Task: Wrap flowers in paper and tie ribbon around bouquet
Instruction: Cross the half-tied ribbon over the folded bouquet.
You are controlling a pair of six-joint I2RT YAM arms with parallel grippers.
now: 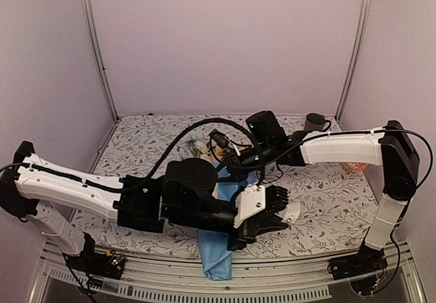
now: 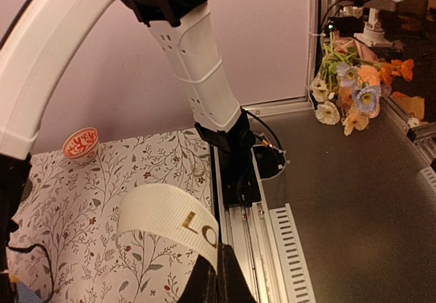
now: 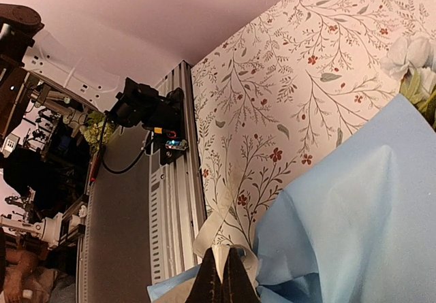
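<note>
The bouquet lies along the middle of the table as a light blue paper [image 1: 216, 259] cone, its flowers [image 1: 200, 148] poking out at the far end. My left gripper [image 1: 281, 213] sits to the right of the cone, shut on a cream ribbon [image 1: 293, 212]. In the left wrist view the ribbon [image 2: 167, 218] shows gold letters and arches up from the shut gripper [image 2: 219, 276]. My right gripper [image 1: 228, 161] is over the cone's upper part. In the right wrist view that gripper [image 3: 222, 270] is shut on a twisted ribbon [image 3: 216, 222] beside the paper [image 3: 340, 208], with a white bloom [image 3: 407, 56] at the right edge.
A red-and-white cup [image 1: 355, 166] stands near the right arm, seen also as the cup [image 2: 80, 144] in the left wrist view. A grey cup [image 1: 315, 121] is at the back right. The floral tablecloth [image 1: 320, 194] ends at a metal rail [image 2: 255, 228]. Spare flowers [image 2: 351, 88] lie off the table.
</note>
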